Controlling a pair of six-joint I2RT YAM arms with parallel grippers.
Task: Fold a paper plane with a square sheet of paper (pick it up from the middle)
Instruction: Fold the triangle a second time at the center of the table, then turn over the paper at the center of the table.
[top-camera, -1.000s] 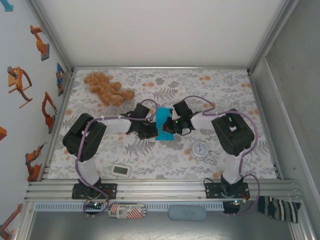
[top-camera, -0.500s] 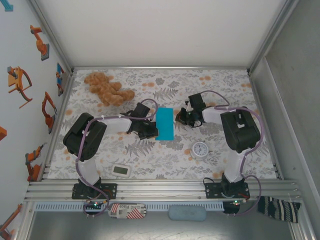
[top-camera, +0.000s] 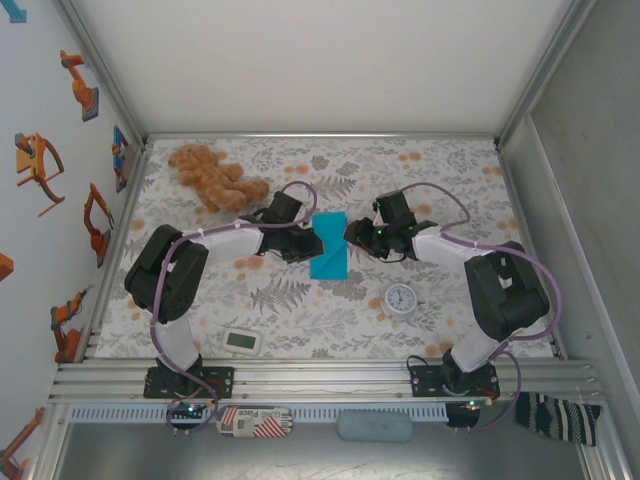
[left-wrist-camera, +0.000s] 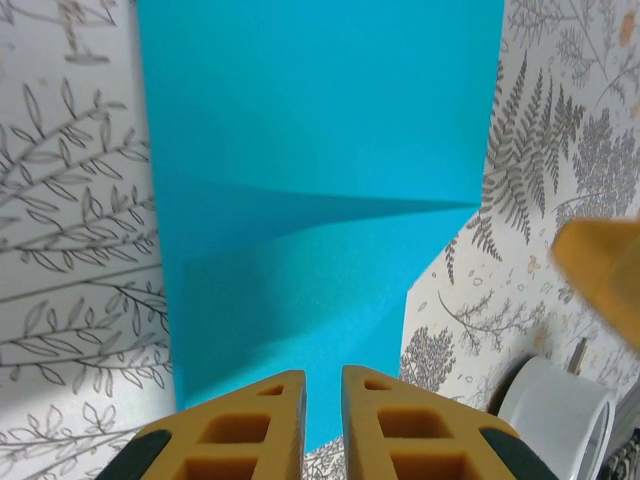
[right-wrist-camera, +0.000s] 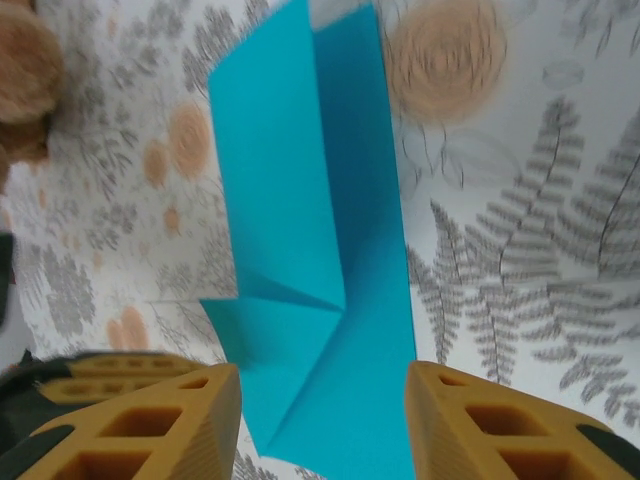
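The turquoise square sheet of paper (top-camera: 328, 246) lies on the flowered table, folded into a narrow oblong with a slanted flap across it (left-wrist-camera: 320, 150) (right-wrist-camera: 300, 200). My left gripper (top-camera: 310, 243) hovers at its left edge. In the left wrist view its fingers (left-wrist-camera: 323, 375) stand a narrow slit apart above the paper's near end, with nothing between them. My right gripper (top-camera: 352, 235) is at the paper's right edge, open wide (right-wrist-camera: 323, 372), its two fingers straddling the paper's near end from above. One orange right finger (left-wrist-camera: 600, 270) shows blurred in the left wrist view.
A brown teddy bear (top-camera: 212, 178) lies at the back left. A small round white clock (top-camera: 401, 298) stands just in front of the right gripper. A small white gadget (top-camera: 243, 342) lies near the front edge. Metal frame rails bound the table.
Both grippers were shut and have opened. The right gripper drew off to the right, then came back to the paper's right edge. The left gripper shifted farther back along the left edge.
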